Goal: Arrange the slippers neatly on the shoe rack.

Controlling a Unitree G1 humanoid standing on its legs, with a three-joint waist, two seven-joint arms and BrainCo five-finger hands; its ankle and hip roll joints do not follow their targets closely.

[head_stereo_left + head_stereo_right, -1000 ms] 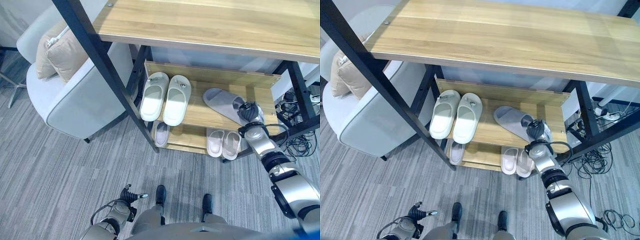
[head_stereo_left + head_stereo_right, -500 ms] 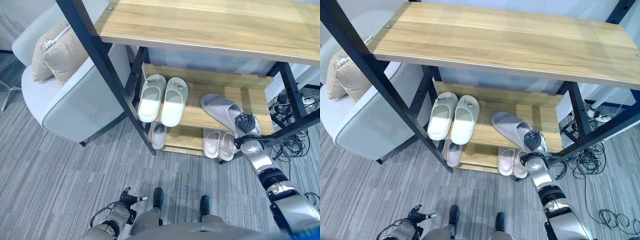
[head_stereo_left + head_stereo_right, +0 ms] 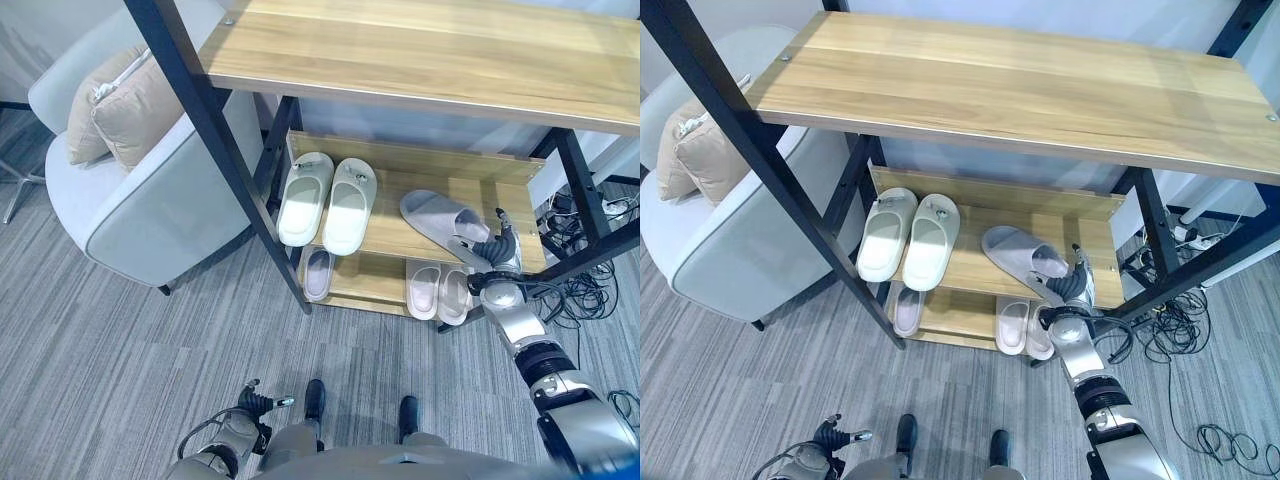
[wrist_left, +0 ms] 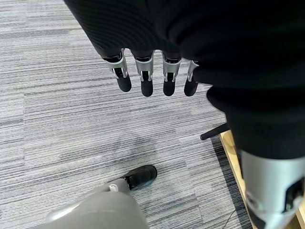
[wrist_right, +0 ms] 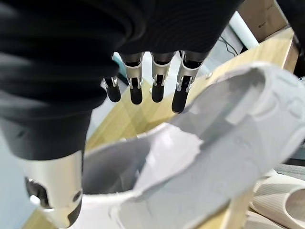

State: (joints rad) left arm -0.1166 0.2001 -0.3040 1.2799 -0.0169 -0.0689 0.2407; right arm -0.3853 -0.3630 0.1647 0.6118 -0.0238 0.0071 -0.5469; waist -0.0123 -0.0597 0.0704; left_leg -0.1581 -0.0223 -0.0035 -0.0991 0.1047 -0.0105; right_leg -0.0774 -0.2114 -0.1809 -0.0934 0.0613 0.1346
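A grey slipper [image 3: 440, 222] lies at a slant on the right half of the shoe rack's middle shelf [image 3: 395, 240], toe toward the back left. My right hand [image 3: 497, 252] is at its heel, by the shelf's front right corner. In the right wrist view its fingers [image 5: 157, 78] stretch straight above the grey slipper [image 5: 228, 157], with the thumb apart below, so the hand is open. A cream pair of slippers [image 3: 328, 198] stands side by side on the left of the same shelf. My left hand [image 3: 255, 402] hangs low over the carpet, fingers [image 4: 145, 78] straight.
The bottom shelf holds a single pale slipper [image 3: 318, 272] and a pinkish pair [image 3: 438, 290]. A wooden tabletop [image 3: 420, 45] on black legs [image 3: 215, 150] overhangs the rack. A grey armchair [image 3: 140, 200] with tan cushions stands left. Cables [image 3: 590, 270] lie on the floor at the right.
My right hand's fingers, curled at the grey slipper's heel before, have straightened and lifted off it. The slipper rests on the shelf. The camera has shifted slightly.
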